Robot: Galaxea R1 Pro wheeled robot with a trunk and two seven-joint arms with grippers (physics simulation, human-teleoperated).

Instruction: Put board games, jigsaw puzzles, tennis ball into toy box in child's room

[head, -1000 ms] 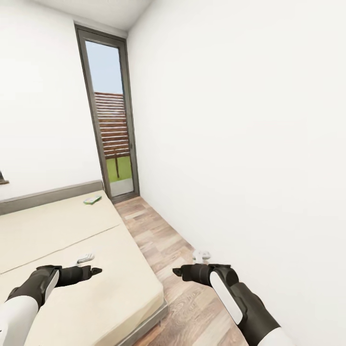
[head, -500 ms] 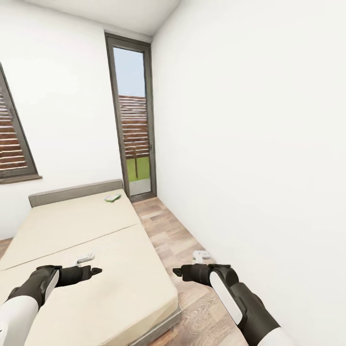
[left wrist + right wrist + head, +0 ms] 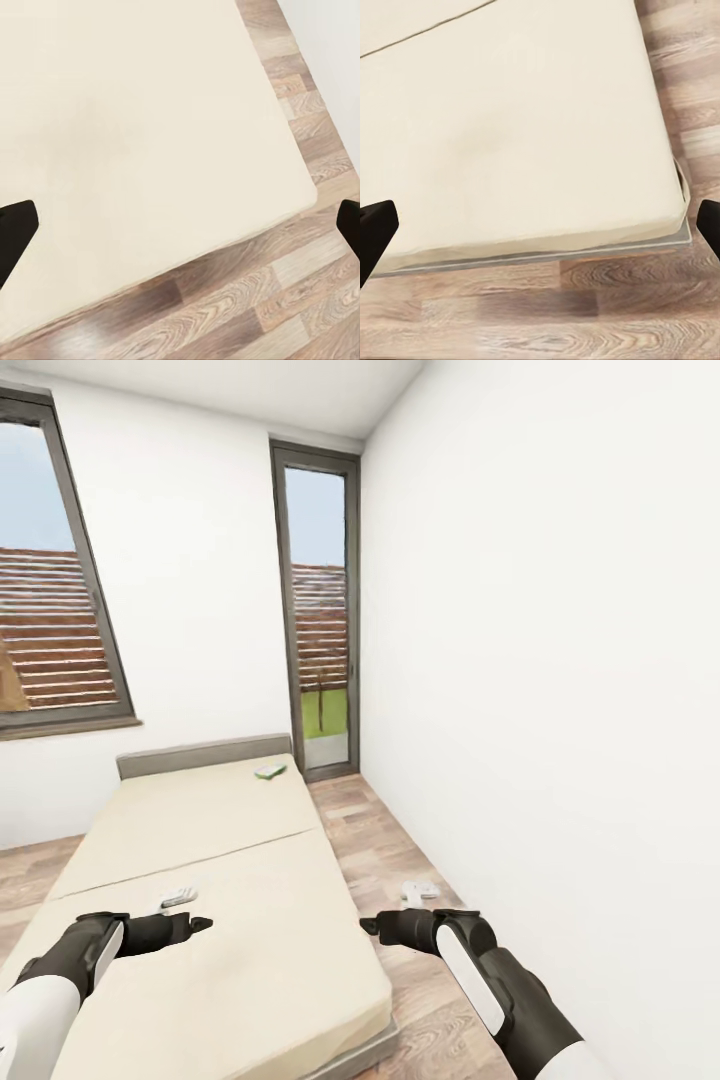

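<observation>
Your bed (image 3: 200,880) runs lengthwise away from you toward 12 o'clock, its low grey headboard (image 3: 205,754) at the far end against the white wall. On the beige mattress near that headboard, at about 12 o'clock from your left gripper (image 3: 200,925), lies a small flat green-and-white board game (image 3: 270,770), its long axis angled slightly toward 1 o'clock; it is too small to read the print.

Since half a second ago the camera has swung left: the whole scene sits further right, the left-hand window (image 3: 55,620) shows far more of itself, and the tall dark-framed window (image 3: 322,625) has drifted toward centre. Both arms keep the same pose in the view.

Your left gripper hovers over the mattress, your right gripper (image 3: 368,926) over the wood-plank floor (image 3: 390,860) at the bed's 3 o'clock side. In each wrist view the black fingers (image 3: 15,232) (image 3: 376,229) stand far apart at opposite edges, released and empty. The mattress cover is plain, smooth and matte, with a seam across its middle; the floor is streaked brown planks.
</observation>
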